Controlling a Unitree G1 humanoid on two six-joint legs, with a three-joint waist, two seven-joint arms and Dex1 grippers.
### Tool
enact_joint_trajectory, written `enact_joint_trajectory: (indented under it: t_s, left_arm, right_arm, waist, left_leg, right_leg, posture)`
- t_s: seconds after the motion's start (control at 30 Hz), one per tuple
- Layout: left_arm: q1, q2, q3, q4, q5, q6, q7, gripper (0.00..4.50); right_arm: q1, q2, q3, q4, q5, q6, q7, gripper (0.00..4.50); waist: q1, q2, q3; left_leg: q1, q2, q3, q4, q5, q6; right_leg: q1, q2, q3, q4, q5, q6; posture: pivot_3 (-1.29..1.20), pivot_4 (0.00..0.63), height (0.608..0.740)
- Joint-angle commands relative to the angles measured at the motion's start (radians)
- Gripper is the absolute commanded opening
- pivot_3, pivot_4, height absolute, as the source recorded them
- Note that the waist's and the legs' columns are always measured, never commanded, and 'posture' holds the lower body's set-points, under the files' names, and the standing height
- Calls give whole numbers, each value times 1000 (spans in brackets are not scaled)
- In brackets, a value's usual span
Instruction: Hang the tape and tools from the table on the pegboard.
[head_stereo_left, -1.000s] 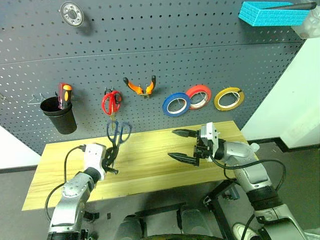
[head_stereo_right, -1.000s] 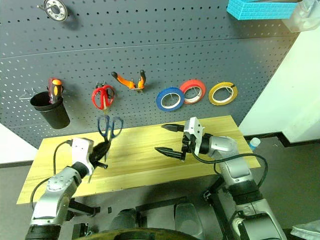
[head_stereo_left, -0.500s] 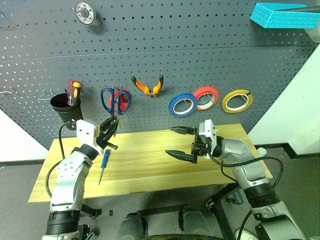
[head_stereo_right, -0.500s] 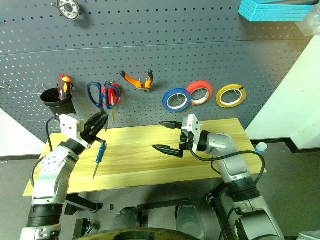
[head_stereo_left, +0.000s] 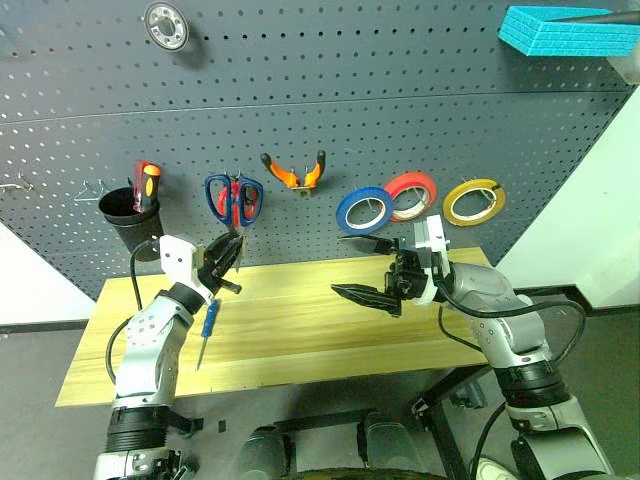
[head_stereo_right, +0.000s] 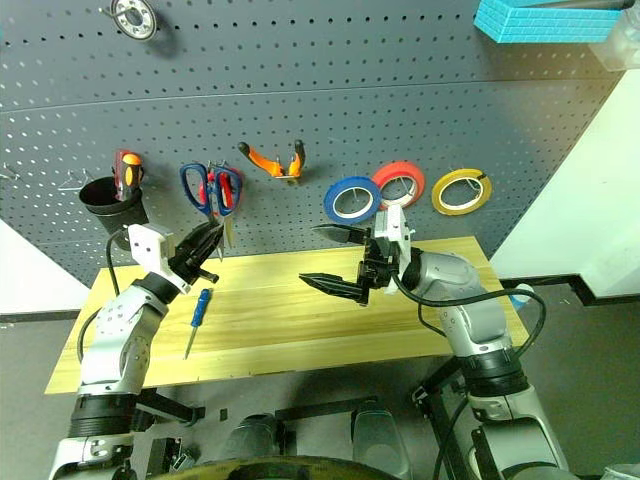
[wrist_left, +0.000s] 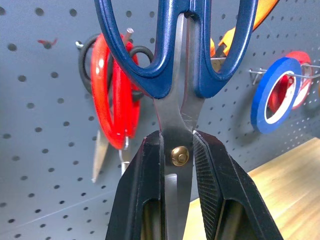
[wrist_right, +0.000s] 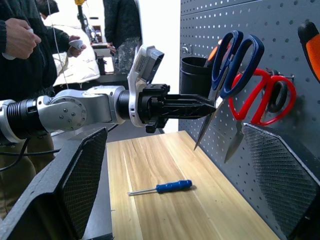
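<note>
Across the back, a dark grey pegboard (head_stereo_left: 300, 90) dotted with holes; below it, a light wood table (head_stereo_left: 300, 330) on a dark frame. Top right on the board, a turquoise block (head_stereo_left: 565, 28); top left, a round metal fitting (head_stereo_left: 166, 24). Hung along the board from the left: a black cup (head_stereo_left: 125, 215) holding a red-and-orange screwdriver (head_stereo_left: 149, 185), then red scissors (wrist_left: 112, 105) on a hook, then orange-and-black pliers (head_stereo_left: 294, 173), then a blue tape roll (head_stereo_left: 364, 209), a red tape roll (head_stereo_left: 410, 194) overlapping just behind it, and a yellow tape roll (head_stereo_left: 474, 201) at the far right, set apart from the red one. Raised in front of the red scissors, dark blue-grey scissors (head_stereo_left: 233, 198), handles up and blades down, clamped at the pivot by the left gripper (wrist_left: 179, 165), fingers closed tight on either side of the rivet; handle loops close against the board beside the red pair, though contact with a hook cannot be told. Over the middle of the table, well clear of the top, the right gripper (head_stereo_left: 362, 268) spread wide and empty, pointing toward the left arm. Flat on the table near its left end, below the left gripper, a small blue screwdriver (head_stereo_left: 206, 330). In the right wrist view, beyond the table's end, people (wrist_right: 30, 60) standing.
</note>
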Motion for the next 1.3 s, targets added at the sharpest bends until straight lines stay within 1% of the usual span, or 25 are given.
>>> enact_joint_trajectory:
  t_s: [0.03,0.4,0.53,0.67,0.8,0.9,0.93,1.03,1.1,1.2,1.3]
  left_arm:
    - [-29,7,-2,19,-5,2,-7,689]
    - [-112,17,-17,168,25,10,-20,689]
    - [-127,16,-20,195,22,16,-35,689]
    - [-131,18,-23,204,25,30,-28,1749]
    - [-110,32,-27,185,49,43,-10,3102]
    - [-76,41,-13,139,33,75,-7,3102]
    - [-60,49,-5,119,21,112,-2,3102]
    - [-2,81,35,77,-30,303,34,3102]
    - [11,105,51,95,-18,411,89,3102]
    - [21,141,50,134,21,497,140,3631]
    - [-14,153,60,205,32,587,190,4471]
  right_arm:
    - [-14,-4,-9,-30,-3,-15,0,4500]
    - [-7,1,-7,-27,-25,-30,-4,4500]
    - [-3,3,-8,-27,-32,-34,-8,4500]
    - [1,3,-9,-29,-39,-39,-11,4500]
    - [5,3,-8,-30,-42,-42,-14,4500]
    - [8,0,-4,-27,-52,-51,-18,4500]
    - [10,-2,-2,-22,-60,-56,-20,4500]
    - [13,-5,12,14,-120,-94,-42,4500]
    - [13,-2,21,34,-146,-108,-50,4500]
    - [14,8,30,52,-161,-127,-46,4500]
    - [17,16,40,66,-171,-140,-40,4500]
  waist:
    - [0,0,0]
    - [2,0,0]
    - [0,0,0]
    - [1,0,0]
    - [0,0,0]
    - [-1,0,0]
    - [-1,0,0]
    - [-5,0,0]
    - [-5,0,0]
    - [-4,0,0]
    - [1,0,0]
  left_leg:
    - [0,0,0,0,0,0]
    - [0,0,0,0,0,0]
    - [0,0,0,0,0,0]
    - [0,0,0,0,0,0]
    - [0,0,0,0,0,0]
    - [1,0,0,0,0,0]
    - [1,0,0,0,0,0]
    - [1,0,0,0,0,0]
    - [2,0,0,0,0,0]
    - [3,0,0,0,0,0]
    - [5,0,0,0,0,0]
  right_leg:
    - [0,0,0,0,0,0]
    - [0,0,0,0,0,0]
    - [0,0,0,0,0,0]
    - [0,0,0,0,0,0]
    - [1,0,0,0,0,0]
    - [1,0,0,0,0,0]
    - [1,0,0,0,0,0]
    - [1,0,0,0,0,0]
    - [1,0,0,1,0,0]
    - [1,0,0,2,0,0]
    - [3,0,0,2,0,0]
  posture:
    - [-103,0,738]
    - [-108,0,738]
    - [-112,0,738]
    - [-113,0,738]
    - [-114,0,738]
    - [-116,0,738]
    - [-115,0,738]
    - [-104,0,738]
    - [-95,0,738]
    - [-85,0,738]
    - [-76,0,738]
